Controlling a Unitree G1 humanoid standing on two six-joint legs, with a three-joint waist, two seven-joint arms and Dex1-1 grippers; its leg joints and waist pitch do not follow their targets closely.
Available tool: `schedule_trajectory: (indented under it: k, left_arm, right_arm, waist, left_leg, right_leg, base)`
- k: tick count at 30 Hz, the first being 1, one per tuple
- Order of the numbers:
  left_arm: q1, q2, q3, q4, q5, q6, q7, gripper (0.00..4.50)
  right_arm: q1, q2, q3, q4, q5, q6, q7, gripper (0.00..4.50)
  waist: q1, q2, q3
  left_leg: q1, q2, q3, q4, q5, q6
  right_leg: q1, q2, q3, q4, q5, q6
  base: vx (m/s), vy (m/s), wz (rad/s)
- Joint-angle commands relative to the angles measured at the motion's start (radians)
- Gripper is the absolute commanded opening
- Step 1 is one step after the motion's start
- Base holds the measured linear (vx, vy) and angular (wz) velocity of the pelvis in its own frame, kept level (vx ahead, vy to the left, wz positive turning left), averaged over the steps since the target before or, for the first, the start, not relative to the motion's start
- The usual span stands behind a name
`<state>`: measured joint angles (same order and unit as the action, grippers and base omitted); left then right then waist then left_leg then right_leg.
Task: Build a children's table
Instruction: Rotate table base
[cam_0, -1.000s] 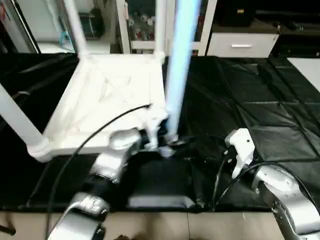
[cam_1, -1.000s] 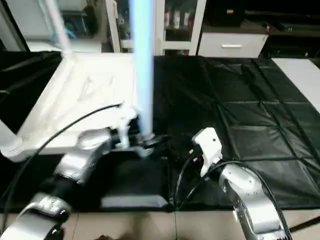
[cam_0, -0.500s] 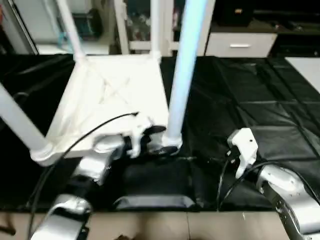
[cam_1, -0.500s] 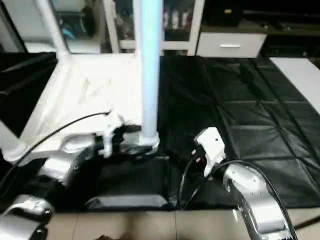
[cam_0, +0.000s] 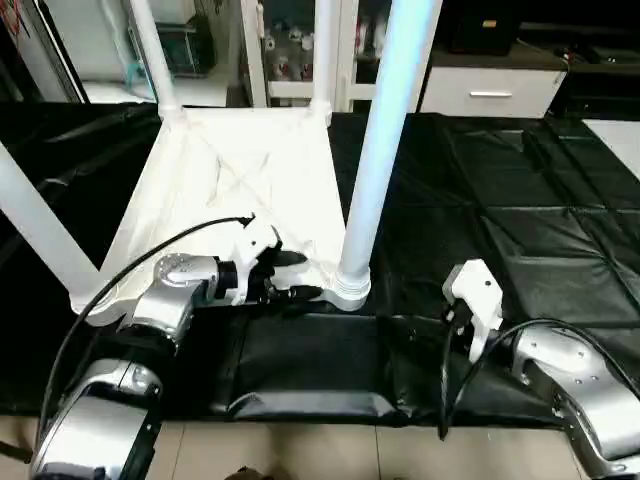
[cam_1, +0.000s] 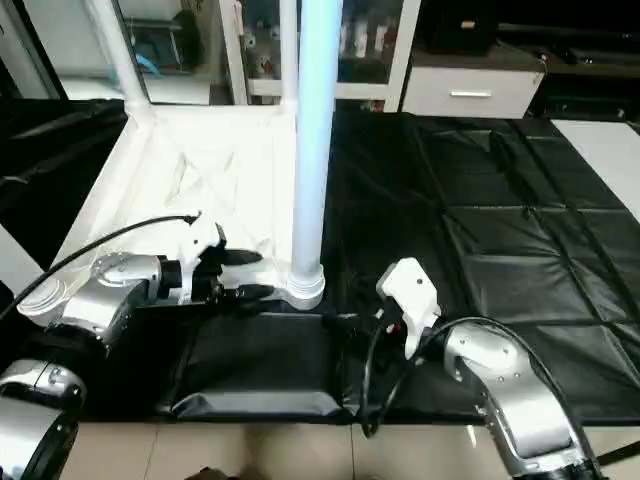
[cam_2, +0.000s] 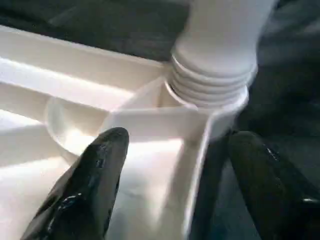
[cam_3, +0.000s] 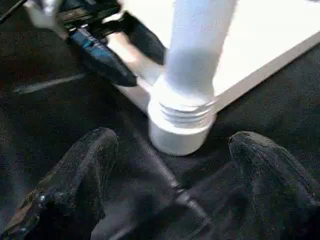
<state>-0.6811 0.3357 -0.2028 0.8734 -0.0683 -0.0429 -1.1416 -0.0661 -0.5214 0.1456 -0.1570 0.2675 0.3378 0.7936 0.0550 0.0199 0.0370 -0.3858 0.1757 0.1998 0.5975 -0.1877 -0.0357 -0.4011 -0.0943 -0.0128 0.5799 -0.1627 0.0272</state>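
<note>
Left gripper at the near corner socket, leg upright just beyond it

Nearest, the right gripper (cam_3: 170, 190) hangs spread and empty on the black desk (cam_0: 520, 230); the left gripper (cam_0: 292, 276) straddles the children's table (cam_0: 240, 185) rim, clamp unclear, with the standing leg (cam_0: 385, 140) at its three o'clock, long axis vertical, left arm nearer.
</note>
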Motion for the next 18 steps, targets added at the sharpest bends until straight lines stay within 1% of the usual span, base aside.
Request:
schedule_trajectory:
  k: [1,3,4,5,6,7,8,9,12,13,14,17,18]
  left_arm:
    - [-0.022,0.012,-0.028,0.015,0.029,-0.008,-0.024,3.27]
    - [-0.033,0.016,-0.047,0.029,0.044,-0.012,-0.050,3.24]
    - [-0.043,0.018,-0.066,0.045,0.062,-0.022,-0.070,3.16]
    - [-0.048,0.017,-0.069,0.055,0.069,-0.032,-0.071,2.90]
    - [-0.052,0.016,-0.071,0.063,0.074,-0.040,-0.072,2.84]
    - [-0.062,0.011,-0.072,0.085,0.087,-0.062,-0.062,2.80]
    - [-0.062,0.011,-0.072,0.085,0.087,-0.062,-0.062,2.80]
    - [-0.079,0.001,-0.074,0.122,0.110,-0.103,-0.033,2.70]
    - [-0.096,-0.008,-0.090,0.158,0.140,-0.136,0.016,2.37]
    - [-0.098,-0.010,-0.092,0.162,0.142,-0.138,0.018,2.35]
    - [-0.101,-0.011,-0.094,0.167,0.144,-0.140,0.020,2.32]
    - [-0.117,-0.018,-0.102,0.198,0.159,-0.150,0.012,1.99]
    - [-0.119,-0.018,-0.105,0.202,0.163,-0.151,0.010,1.94]
  right_arm:
    - [0.010,-0.014,0.004,-0.033,0.006,0.012,0.019,3.97]
    - [0.013,-0.019,0.002,-0.037,0.006,0.013,0.022,3.97]
    - [0.015,-0.024,-0.002,-0.036,-0.001,0.009,0.020,3.97]
    - [0.016,-0.025,-0.002,-0.036,-0.001,0.008,0.021,3.97]
    - [0.016,-0.026,-0.003,-0.035,-0.002,0.007,0.021,3.97]
    - [0.015,-0.028,-0.003,-0.033,-0.002,0.007,0.023,3.97]
    - [0.015,-0.028,-0.003,-0.033,-0.002,0.007,0.023,3.97]
    - [0.014,-0.031,-0.003,-0.032,-0.002,0.008,0.026,3.97]
    - [0.016,-0.032,-0.001,-0.032,-0.005,0.005,0.029,3.97]
    - [0.016,-0.031,-0.001,-0.032,-0.006,0.005,0.029,3.97]
    - [0.016,-0.030,0.000,-0.032,-0.007,0.004,0.029,3.97]
    - [0.017,-0.029,0.002,-0.032,-0.010,0.001,0.028,3.97]
    - [0.018,-0.030,0.003,-0.033,-0.010,0.000,0.029,3.97]
  waist:
    - [0.001,-0.010,-0.061]
    - [0.002,-0.011,-0.059]
    - [0.001,-0.004,-0.059]
    - [0.001,-0.007,-0.060]
    - [0.001,-0.007,-0.060]
    - [0.002,-0.002,-0.061]
    - [0.000,-0.004,-0.060]
    - [0.000,-0.006,-0.060]
    - [0.001,-0.007,-0.061]
    - [0.002,-0.007,-0.061]
    - [0.000,-0.001,-0.060]
    - [0.002,-0.003,-0.061]
    - [0.002,-0.003,-0.061]
  left_leg:
    - [0.028,0.046,-0.019,-0.074,-0.199,0.064]
    - [0.028,0.047,-0.020,-0.075,-0.217,0.059]
    - [0.030,0.047,-0.019,-0.076,-0.227,0.052]
    - [0.029,0.047,-0.020,-0.077,-0.231,0.046]
    - [0.028,0.047,-0.021,-0.076,-0.229,0.047]
    - [0.029,0.047,-0.021,-0.076,-0.231,0.043]
    - [0.028,0.046,-0.020,-0.077,-0.235,0.044]
    - [0.029,0.046,-0.021,-0.076,-0.249,0.041]
    - [0.028,0.047,-0.022,-0.076,-0.244,0.044]
    - [0.028,0.047,-0.022,-0.076,-0.242,0.045]
    - [0.030,0.048,-0.021,-0.077,-0.250,0.042]
    - [0.029,0.048,-0.023,-0.078,-0.256,0.037]
    - [0.030,0.048,-0.022,-0.077,-0.258,0.038]
  right_leg:
    - [0.037,-0.041,0.016,-0.046,-0.118,-0.251]
    - [0.036,-0.044,0.016,-0.048,-0.144,-0.253]
    - [0.034,-0.041,0.016,-0.051,-0.154,-0.249]
    - [0.036,-0.041,0.016,-0.049,-0.149,-0.250]
    - [0.037,-0.041,0.016,-0.050,-0.147,-0.250]
    - [0.036,-0.042,0.016,-0.048,-0.143,-0.252]
    - [0.036,-0.041,0.016,-0.051,-0.145,-0.252]
    - [0.037,-0.041,0.015,-0.051,-0.152,-0.252]
    - [0.038,-0.043,0.016,-0.050,-0.141,-0.254]
    - [0.038,-0.044,0.016,-0.050,-0.140,-0.255]
    - [0.036,-0.042,0.015,-0.052,-0.142,-0.257]
    - [0.038,-0.043,0.015,-0.050,-0.143,-0.260]
    - [0.037,-0.043,0.015,-0.051,-0.145,-0.261]
  base:
    - [0.000,0.000,0.00]
    - [0.000,0.000,0.00]
    - [0.000,0.000,0.00]
    - [0.000,0.000,0.00]
    - [0.000,0.000,0.00]
    - [0.000,0.000,0.00]
    - [0.000,0.000,0.00]
    - [0.000,0.000,0.00]
    - [0.000,0.000,0.00]
    - [0.000,0.000,0.00]
    - [0.000,0.000,0.00]
    - [0.000,0.000,0.00]
    - [0.000,0.000,0.00]
